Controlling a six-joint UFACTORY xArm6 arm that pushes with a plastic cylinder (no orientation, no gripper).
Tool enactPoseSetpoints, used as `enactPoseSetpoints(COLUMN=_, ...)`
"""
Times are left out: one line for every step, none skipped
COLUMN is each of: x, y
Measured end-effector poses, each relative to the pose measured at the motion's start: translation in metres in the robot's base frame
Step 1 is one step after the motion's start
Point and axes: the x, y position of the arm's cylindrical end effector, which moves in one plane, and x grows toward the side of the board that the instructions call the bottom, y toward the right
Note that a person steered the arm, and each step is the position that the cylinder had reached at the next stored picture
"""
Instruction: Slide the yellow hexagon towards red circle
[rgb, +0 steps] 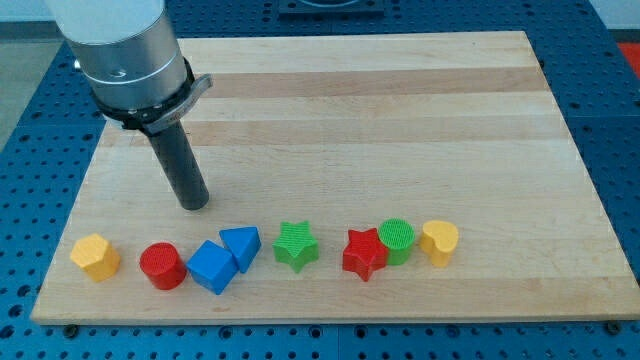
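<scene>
The yellow hexagon (95, 257) lies at the view's bottom left of the wooden board (400, 120). The red circle (162, 266) stands just to its right, with a small gap between them. My tip (194, 205) rests on the board above and to the right of both, above the red circle and apart from every block.
A row of blocks runs along the view's bottom: a blue cube (211, 267), a blue triangle (241, 246), a green star (296, 245), a red star (364, 254), a green circle (397, 240) and a yellow heart (439, 242). The board's bottom edge is close below them.
</scene>
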Motion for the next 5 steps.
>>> enactPoseSetpoints(x=-0.001, y=0.0)
enactPoseSetpoints(x=-0.002, y=0.0)
enactPoseSetpoints(x=-0.007, y=-0.043)
enactPoseSetpoints(x=-0.001, y=-0.125)
enactPoseSetpoints(x=0.02, y=-0.144)
